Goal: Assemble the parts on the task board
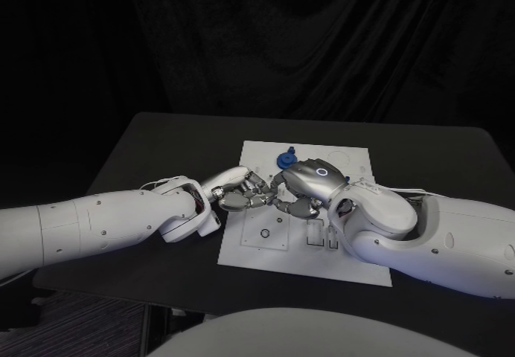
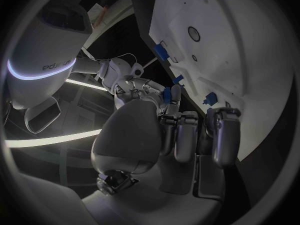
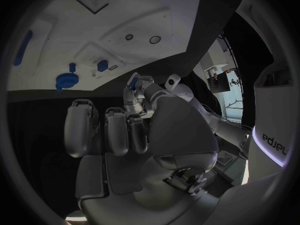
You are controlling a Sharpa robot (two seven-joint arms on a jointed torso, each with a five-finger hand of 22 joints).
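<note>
The white task board (image 1: 322, 245) lies in the middle of the table. My left hand (image 1: 242, 190) and right hand (image 1: 307, 184) meet fingertip to fingertip well above the board's left half. A small blue part (image 2: 173, 93) sits between them. The left hand's fingertips (image 3: 139, 92) pinch this part (image 3: 133, 80), and the right hand's fingers (image 2: 150, 87) reach up to it, though I cannot tell if they grip it. A round blue part (image 1: 286, 158) stands on the board's far side, just beyond the right hand. A blue block (image 3: 102, 65) and a long blue piece (image 3: 23, 47) also lie on the board.
Both forearms are held well above the black table (image 1: 150, 141), the left (image 1: 107, 223) over the table's left side, the right (image 1: 429, 230) over the board's right part. Empty recesses and holes (image 1: 264, 233) show in the board's near half.
</note>
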